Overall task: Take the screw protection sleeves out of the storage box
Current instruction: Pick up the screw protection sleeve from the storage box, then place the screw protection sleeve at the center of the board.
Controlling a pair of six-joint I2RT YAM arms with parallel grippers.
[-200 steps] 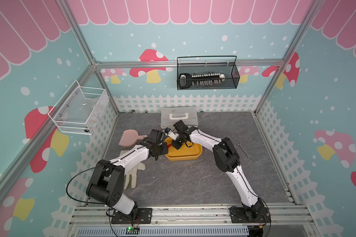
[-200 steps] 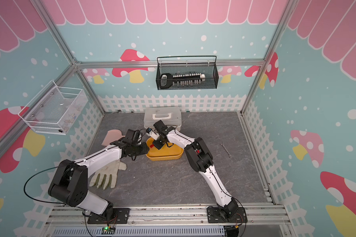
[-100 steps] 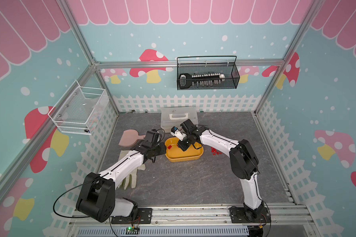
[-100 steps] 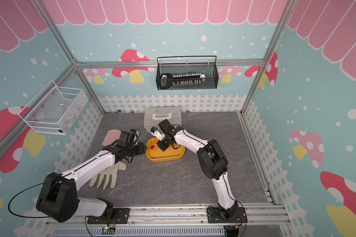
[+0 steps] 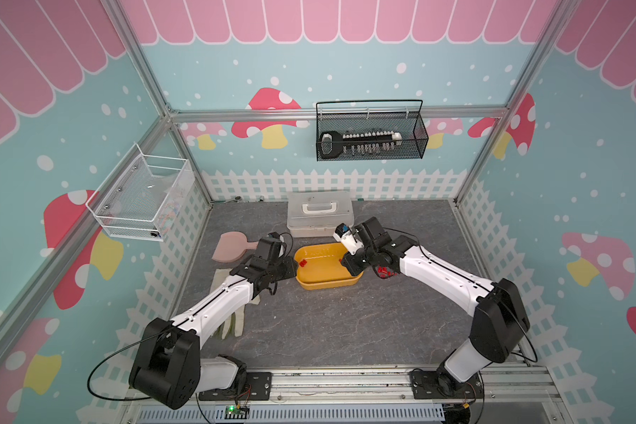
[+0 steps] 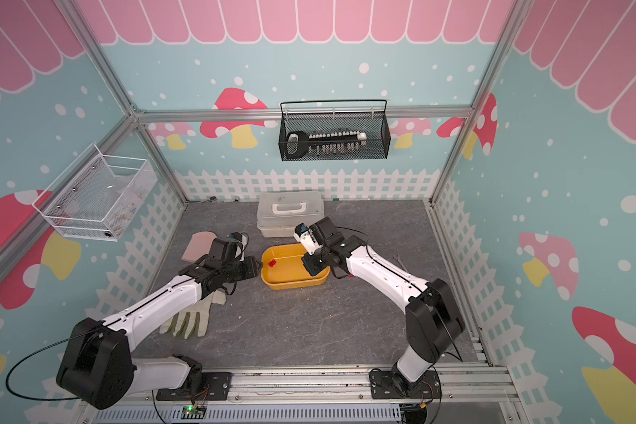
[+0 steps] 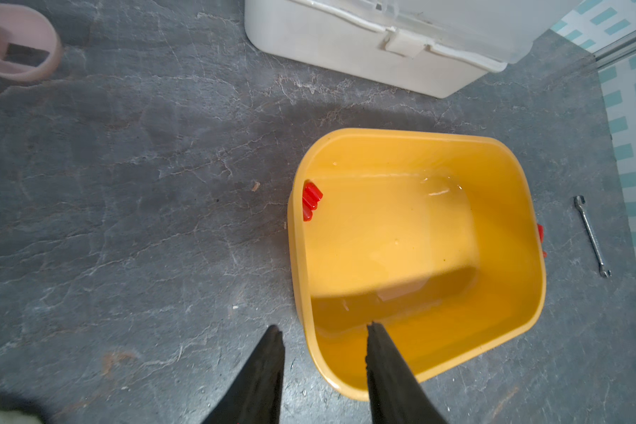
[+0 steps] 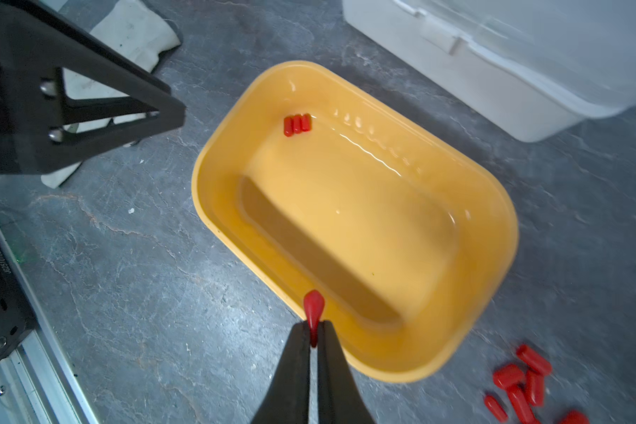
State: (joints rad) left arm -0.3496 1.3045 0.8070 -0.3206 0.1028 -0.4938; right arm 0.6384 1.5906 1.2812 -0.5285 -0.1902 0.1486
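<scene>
The storage box (image 5: 327, 283) is a shallow yellow tub on the grey floor, seen in both top views (image 6: 294, 283). Three red screw protection sleeves (image 8: 297, 124) lie together at its left end (image 7: 311, 200). My right gripper (image 8: 313, 327) hovers over the box's right end, shut on one red sleeve (image 8: 313, 304) that sticks out past the fingertips. Several more sleeves (image 8: 518, 385) lie on the floor just right of the box (image 5: 383, 272). My left gripper (image 7: 323, 328) is open, straddling the box's left corner wall (image 7: 311, 348) without touching it.
A white lidded case (image 5: 320, 213) stands just behind the box. A pink paddle-shaped piece (image 5: 232, 249) and a pale glove (image 6: 191, 319) lie under the left arm. A small wrench (image 7: 592, 235) lies to the right. Wire baskets hang on the walls.
My right gripper has travelled from the box's left part to its right end, shut all the while. The left gripper has risen a little; the box has hardly moved.
</scene>
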